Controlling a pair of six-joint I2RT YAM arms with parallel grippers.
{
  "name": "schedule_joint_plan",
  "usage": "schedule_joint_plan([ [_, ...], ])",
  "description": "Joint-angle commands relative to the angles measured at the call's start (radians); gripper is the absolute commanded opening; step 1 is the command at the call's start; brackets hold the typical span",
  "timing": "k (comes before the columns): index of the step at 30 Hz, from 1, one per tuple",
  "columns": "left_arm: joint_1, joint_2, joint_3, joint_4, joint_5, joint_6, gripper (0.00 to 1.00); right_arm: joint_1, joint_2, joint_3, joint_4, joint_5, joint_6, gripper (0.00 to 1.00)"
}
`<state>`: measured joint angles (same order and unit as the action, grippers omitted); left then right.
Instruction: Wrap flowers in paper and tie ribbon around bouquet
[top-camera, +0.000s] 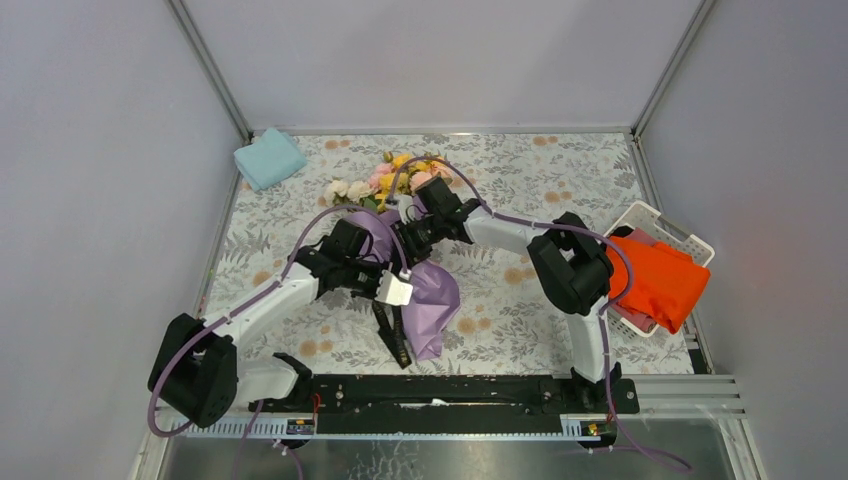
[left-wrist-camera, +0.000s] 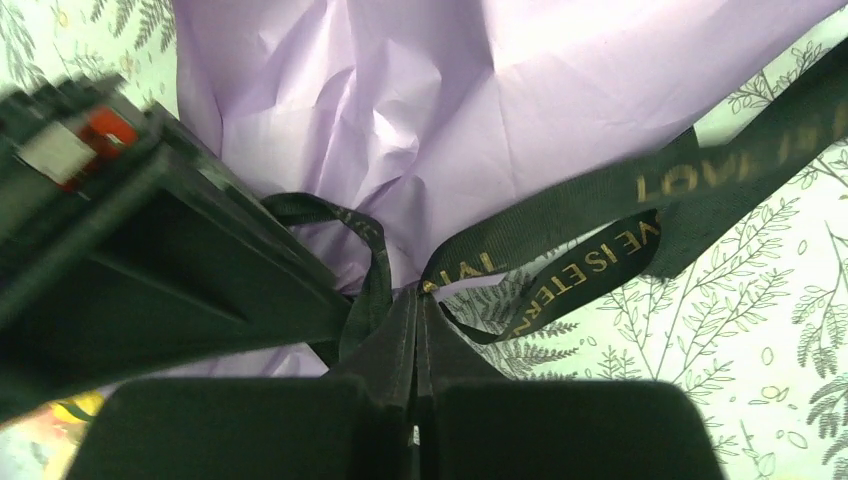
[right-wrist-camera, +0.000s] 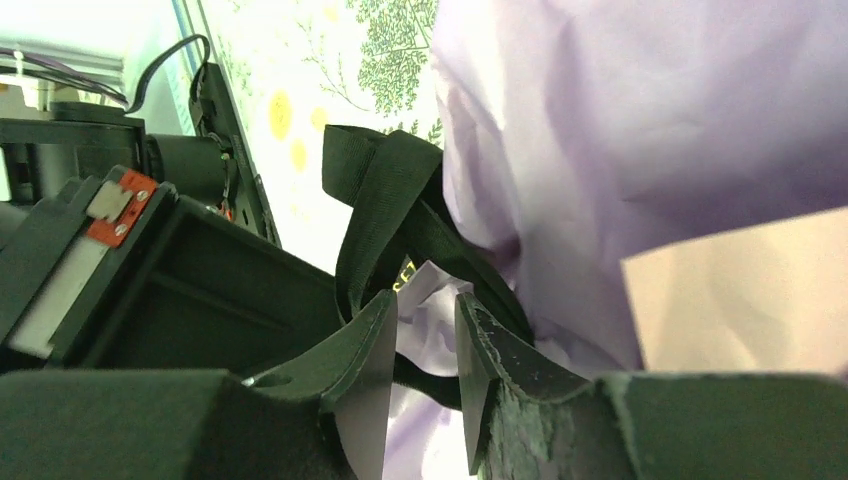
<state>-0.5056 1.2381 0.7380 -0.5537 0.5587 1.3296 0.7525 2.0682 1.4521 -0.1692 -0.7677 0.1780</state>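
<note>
The table (top-camera: 560, 180), covered in a pale leaf-and-flower print, carries a folded light blue cloth (top-camera: 269, 158) at upper left. The flowers (top-camera: 385, 180) lie at upper centre. The lilac paper (top-camera: 432, 300) is crumpled at centre, with the black ribbon (top-camera: 392, 335) trailing lower down. A white basket (top-camera: 655, 222) sits at the right edge.

The only writing that can be read is gold capital lettering on the black ribbon (left-wrist-camera: 600, 195), seen from the left wrist. On the strand running up and to the right of the left gripper (left-wrist-camera: 416, 300), "LOVE" reads clearly; the letters after it are blurred. On the loop lower down, just right of the fingertips, "VE IS ETERN" shows, cut off at both ends by folds. Close against the fingertips a few more gold letters sit twisted and cannot be made out. From the right wrist, a speck of gold on the ribbon is too small to read.
</note>
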Motion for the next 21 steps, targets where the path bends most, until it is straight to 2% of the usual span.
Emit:
schedule_joint_plan([
  [1,0.033,0.005,-0.003,0.056,0.043,-0.134,0.0,-0.033,-0.066,-0.017,0.078,-0.077,0.035,0.34],
  [7,0.069,0.014,0.007,0.105,0.043,-0.176,0.0,-0.048,-0.055,-0.024,0.101,-0.13,0.049,0.32],
  [12,0.093,0.014,-0.023,0.081,0.044,-0.101,0.0,-0.048,-0.036,0.017,0.003,-0.041,-0.029,0.32],
  [17,0.091,0.009,-0.069,0.212,0.032,-0.156,0.0,-0.048,-0.031,0.017,0.031,-0.1,-0.034,0.38],
  [21,0.092,0.012,-0.068,0.233,0.015,-0.16,0.0,-0.037,-0.009,0.012,0.051,-0.16,-0.02,0.45],
])
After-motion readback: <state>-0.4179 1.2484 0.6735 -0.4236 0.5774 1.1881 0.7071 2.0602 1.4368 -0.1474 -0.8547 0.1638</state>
